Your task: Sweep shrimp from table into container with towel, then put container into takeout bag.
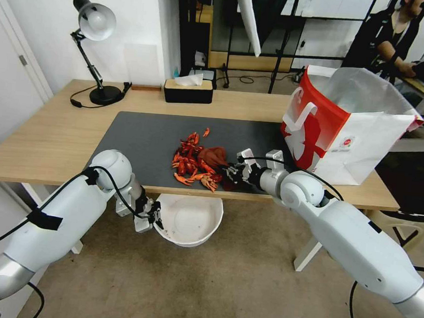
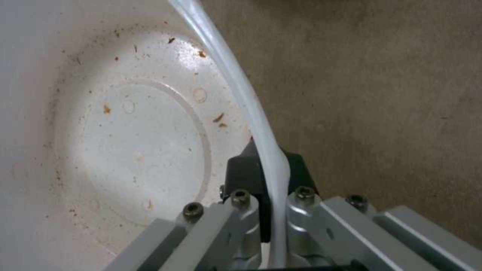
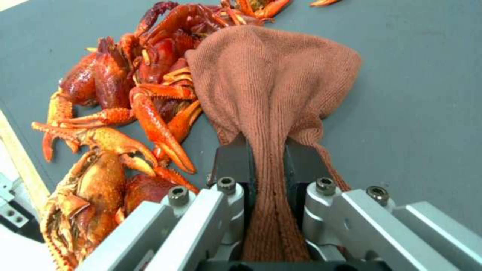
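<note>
Below the table's near edge (image 1: 75, 178), the left gripper (image 1: 153, 218) is clenched on the rim of the container (image 1: 190, 223), holding it out over the carpet. On the mat above, the right gripper (image 1: 233, 174) is clamped on the bunched towel (image 1: 215, 155), which lies against the right side of the shrimp (image 1: 190, 160). The pile sits left of the towel near the edge, roughly above the container, though its left part may overhang the rim. The mat (image 1: 146, 135) is flat. Farther right stands the bag (image 1: 340, 124), open; a lamp (image 1: 95, 49) and tissue box (image 1: 188, 90) are behind.
</note>
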Motion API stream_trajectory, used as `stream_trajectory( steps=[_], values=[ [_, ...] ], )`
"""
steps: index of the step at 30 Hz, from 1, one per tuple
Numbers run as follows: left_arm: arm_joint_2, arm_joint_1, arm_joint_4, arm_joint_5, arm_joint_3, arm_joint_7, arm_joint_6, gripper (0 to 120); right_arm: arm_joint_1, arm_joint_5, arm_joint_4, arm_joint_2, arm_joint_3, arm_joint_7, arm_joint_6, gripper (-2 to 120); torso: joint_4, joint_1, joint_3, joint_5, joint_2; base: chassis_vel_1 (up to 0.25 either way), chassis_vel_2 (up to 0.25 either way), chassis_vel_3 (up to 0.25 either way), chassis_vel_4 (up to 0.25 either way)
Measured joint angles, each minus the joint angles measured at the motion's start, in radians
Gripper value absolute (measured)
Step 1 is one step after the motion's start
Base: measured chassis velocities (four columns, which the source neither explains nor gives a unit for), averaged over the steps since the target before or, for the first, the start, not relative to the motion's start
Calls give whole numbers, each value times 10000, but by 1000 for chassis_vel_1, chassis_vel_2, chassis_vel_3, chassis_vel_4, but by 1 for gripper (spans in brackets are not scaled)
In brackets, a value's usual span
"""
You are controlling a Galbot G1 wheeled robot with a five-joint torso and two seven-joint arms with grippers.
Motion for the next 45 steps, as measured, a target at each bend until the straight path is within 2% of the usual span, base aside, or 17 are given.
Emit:
stream_trajectory(
  steps=[45],
  values=[
    [-117,74,10,15,-78,-1,0,0,-1090,227,2064,-872,208,133,-251,8,-1,0,0,0,0,0,0,0,0]
  ],
)
